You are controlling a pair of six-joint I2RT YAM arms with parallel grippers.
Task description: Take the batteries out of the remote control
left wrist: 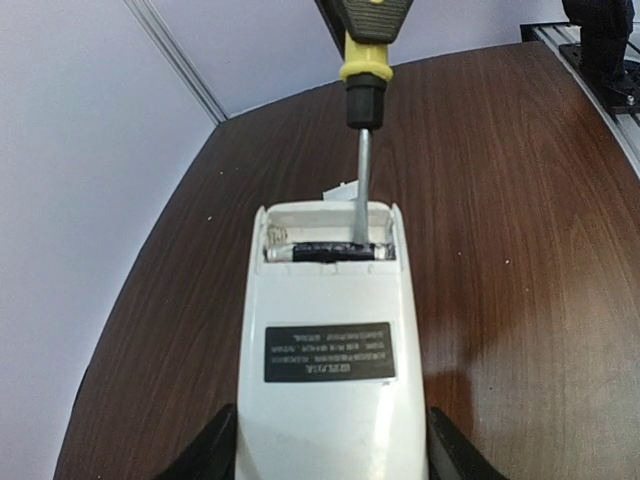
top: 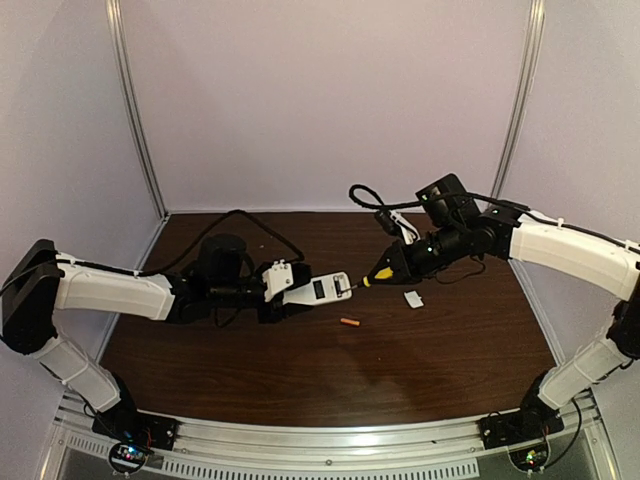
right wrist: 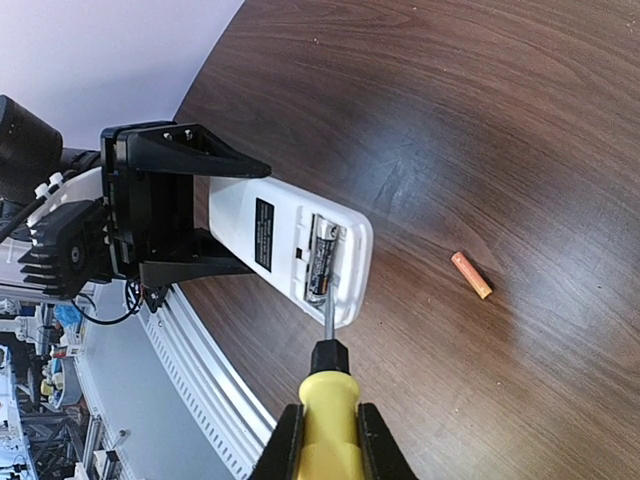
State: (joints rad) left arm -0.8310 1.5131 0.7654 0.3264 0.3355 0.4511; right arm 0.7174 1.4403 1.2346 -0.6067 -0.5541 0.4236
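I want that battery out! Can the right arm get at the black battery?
Probably yes: the compartment of the remote control is open, and the screwdriver held in the right tool reaches the black battery.

A robotics lab test booth: plain pale lilac wall panels joined by slim silver aluminium corner posts enclose a dark brown wood-grain tabletop. A ribbed silver metal mounting rail at its near edge carries two white-and-black jointed robot arms.

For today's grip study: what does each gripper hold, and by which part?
Left gripper holds the remote control by its sides, at the end opposite the battery bay. Right gripper holds the screwdriver by its yellow handle.
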